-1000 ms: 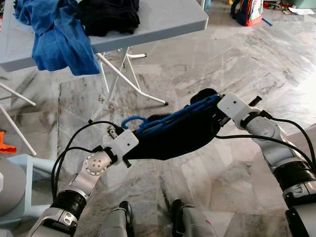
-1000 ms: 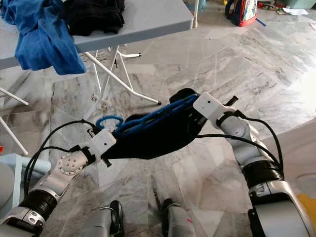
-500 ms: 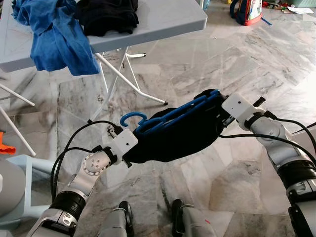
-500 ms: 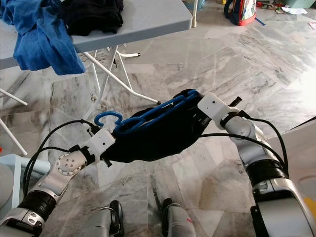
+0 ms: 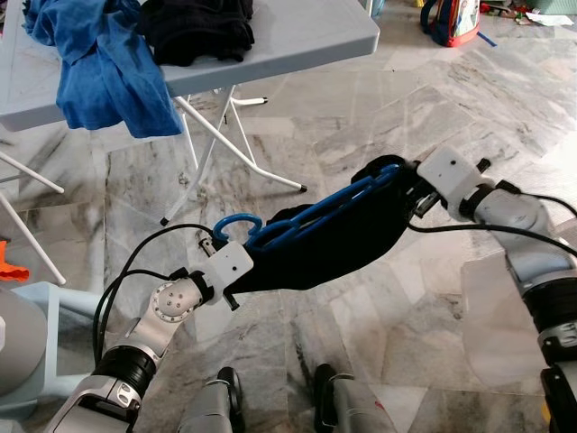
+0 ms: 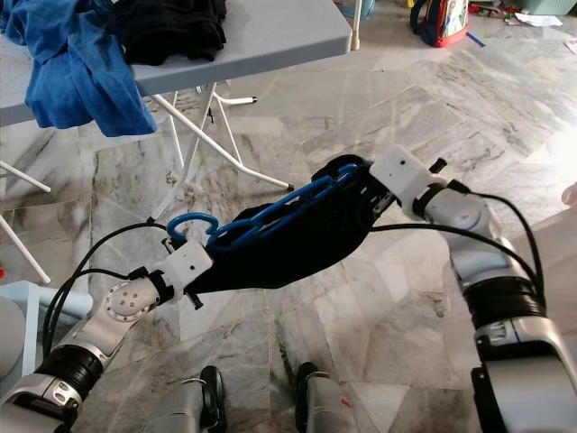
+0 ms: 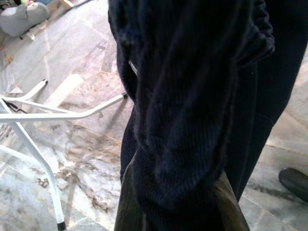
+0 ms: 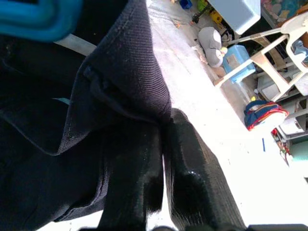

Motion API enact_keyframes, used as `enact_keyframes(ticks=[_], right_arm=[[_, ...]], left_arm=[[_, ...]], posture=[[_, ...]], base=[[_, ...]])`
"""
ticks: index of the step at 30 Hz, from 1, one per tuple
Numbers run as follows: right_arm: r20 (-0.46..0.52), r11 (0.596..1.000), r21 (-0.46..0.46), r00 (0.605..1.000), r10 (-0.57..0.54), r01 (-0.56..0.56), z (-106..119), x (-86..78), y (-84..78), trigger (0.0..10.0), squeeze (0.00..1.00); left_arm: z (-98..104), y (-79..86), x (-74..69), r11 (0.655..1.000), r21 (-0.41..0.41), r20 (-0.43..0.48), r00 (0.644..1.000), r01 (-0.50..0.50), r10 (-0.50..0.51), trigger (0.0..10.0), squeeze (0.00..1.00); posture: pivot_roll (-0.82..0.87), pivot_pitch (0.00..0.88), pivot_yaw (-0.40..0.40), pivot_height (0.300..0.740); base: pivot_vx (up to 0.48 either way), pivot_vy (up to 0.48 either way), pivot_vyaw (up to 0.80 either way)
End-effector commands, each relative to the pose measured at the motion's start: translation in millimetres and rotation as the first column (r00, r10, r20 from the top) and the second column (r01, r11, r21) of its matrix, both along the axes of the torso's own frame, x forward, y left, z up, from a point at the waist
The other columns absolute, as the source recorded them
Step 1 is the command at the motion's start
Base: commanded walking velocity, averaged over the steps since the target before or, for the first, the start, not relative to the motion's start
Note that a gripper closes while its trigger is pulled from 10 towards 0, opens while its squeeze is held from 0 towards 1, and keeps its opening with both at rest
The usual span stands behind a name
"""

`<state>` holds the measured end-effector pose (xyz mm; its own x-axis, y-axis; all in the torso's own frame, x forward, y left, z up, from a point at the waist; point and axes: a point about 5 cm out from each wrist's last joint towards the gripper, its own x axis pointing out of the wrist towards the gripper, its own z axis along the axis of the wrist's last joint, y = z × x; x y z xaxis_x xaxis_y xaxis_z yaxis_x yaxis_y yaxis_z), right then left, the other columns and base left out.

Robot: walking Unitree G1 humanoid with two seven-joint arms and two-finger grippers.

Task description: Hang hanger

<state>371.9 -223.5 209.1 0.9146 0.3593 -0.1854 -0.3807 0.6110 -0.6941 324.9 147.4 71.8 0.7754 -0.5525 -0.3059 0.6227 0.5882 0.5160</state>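
A blue plastic hanger (image 5: 311, 215) carries a black garment (image 5: 347, 244), held stretched and slanting above the marble floor between both arms. My left gripper (image 5: 245, 276) is shut on the garment's lower left end, just below the hanger's hook (image 6: 187, 225). In the left wrist view the dark ribbed cloth (image 7: 192, 120) bunches between the fingers (image 7: 129, 204). My right gripper (image 5: 413, 195) is shut on the higher right end, pinching a fold of the garment (image 8: 125, 86) beside the hanger's blue arm (image 8: 38, 17).
A grey folding table (image 5: 297, 36) stands at the back left, with a blue cloth (image 5: 108, 68) hanging over its edge and dark clothes (image 5: 198, 27) on top. Its white legs (image 5: 243, 149) splay over the floor. A backpack (image 5: 453, 20) lies far right. A pale blue stool (image 5: 36, 334) is near left.
My right gripper has lifted and moved right, pulling the garment's right end higher. The hanger's hook has sunk slightly toward my left gripper, which has hardly moved.
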Motion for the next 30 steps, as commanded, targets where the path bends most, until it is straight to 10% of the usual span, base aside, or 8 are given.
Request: enact_keyframes(ticks=[1, 23, 30], right_arm=[[0.07, 0.997, -0.008, 0.995, -0.07, 0.07, 32.3, -2.8, -22.7, 0.0, 0.0], [0.009, 0.995, -0.099, 1.0, -0.023, 0.024, 60.7, -31.3, -33.7, 0.0, 0.0], [-0.012, 0.991, -0.114, 0.998, 0.066, -0.067, 73.4, -42.6, -15.5, 0.0, 0.0]], left_arm=[[-25.7, 27.4, -12.7, 0.993, 0.092, -0.103, 0.991, -0.079, 0.088, 0.0, 0.0], [-34.7, 46.8, -9.8, 0.963, 0.198, -0.132, 0.968, -0.184, 0.212, 0.0, 0.0], [-43.2, 45.0, -12.9, 0.957, 0.239, -0.189, 0.959, -0.165, 0.213, 0.0, 0.0]], posture=[[-0.17, 0.281, -0.016, 0.74], [-0.18, 0.275, -0.003, 0.74], [-0.19, 0.274, 0.006, 0.74]], base=[[0.0, 0.0, 0.0], [0.0, 0.0, 0.0], [0.0, 0.0, 0.0]])
